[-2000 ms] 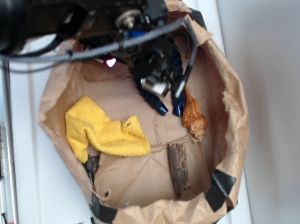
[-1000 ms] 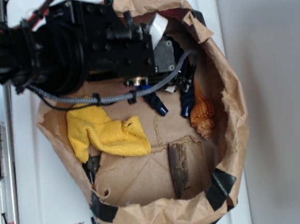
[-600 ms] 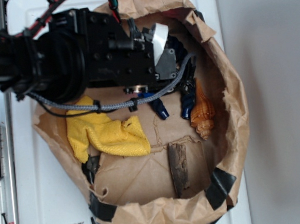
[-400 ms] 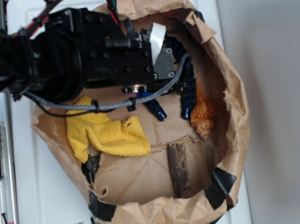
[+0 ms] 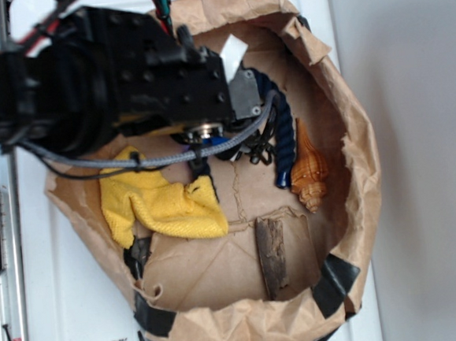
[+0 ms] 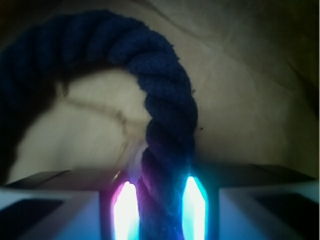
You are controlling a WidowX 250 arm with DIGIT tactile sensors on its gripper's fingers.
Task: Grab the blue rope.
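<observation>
Reaching in from the left over the brown paper bag (image 5: 351,232), the arm is hiding its gripper (image 6: 160,212) from outside; only the wrist view is showing the jaws pinching the blue rope (image 6: 167,120), which is arching beside the shell (image 5: 307,172).

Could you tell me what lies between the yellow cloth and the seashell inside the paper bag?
In the exterior view, bare brown paper and the blue rope lie between the yellow cloth and the seashell; the rope hangs right beside the shell.
</observation>
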